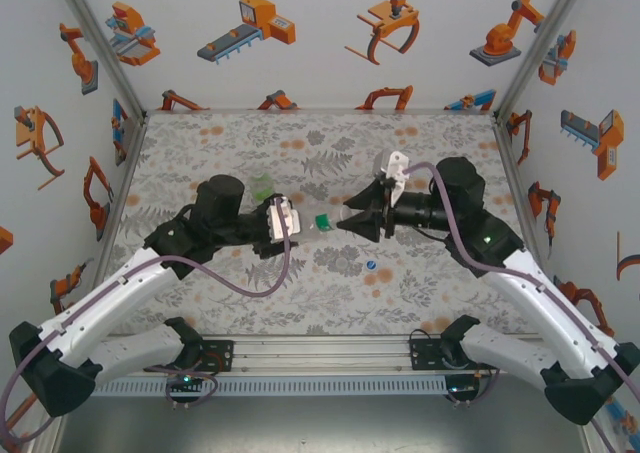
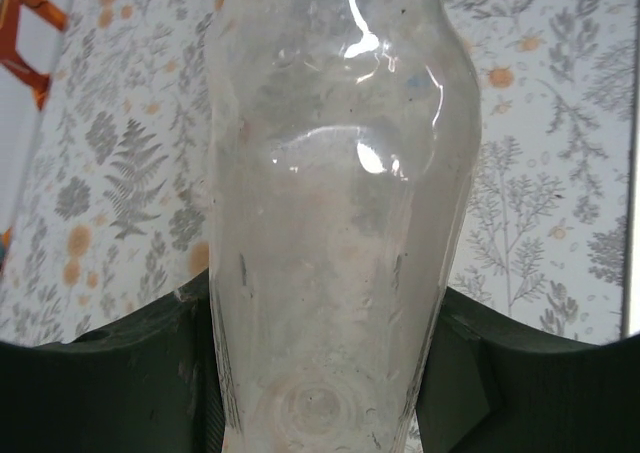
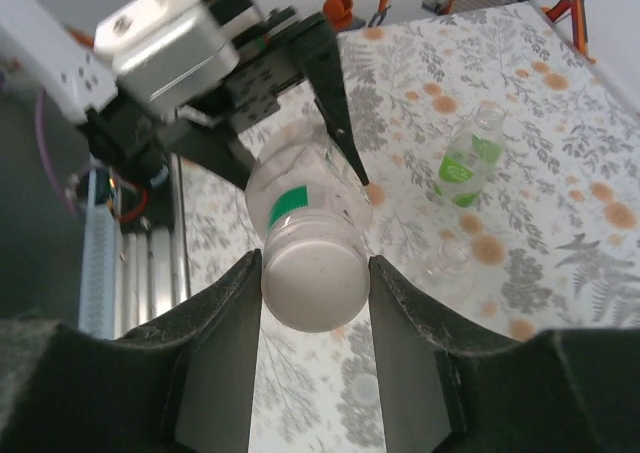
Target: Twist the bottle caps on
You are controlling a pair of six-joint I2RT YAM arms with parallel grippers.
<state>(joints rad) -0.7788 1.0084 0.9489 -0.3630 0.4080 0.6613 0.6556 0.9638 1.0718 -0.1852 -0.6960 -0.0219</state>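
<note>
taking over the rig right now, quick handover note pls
Left end effector: shut on the clear bottle, held sideways.
Right end effector: shut on the pale cap at that bottle's mouth.
Blue cap lies loose on the table; green bottle stands apart and looks uncapped.
Done: pale cap is on the neck, tightness unclear.
Left: finish this cap, then the other bottles.

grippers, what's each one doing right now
left gripper: jaws shut on the clear bottle
right gripper: jaws shut on the pale cap at that bottle's mouth
</note>
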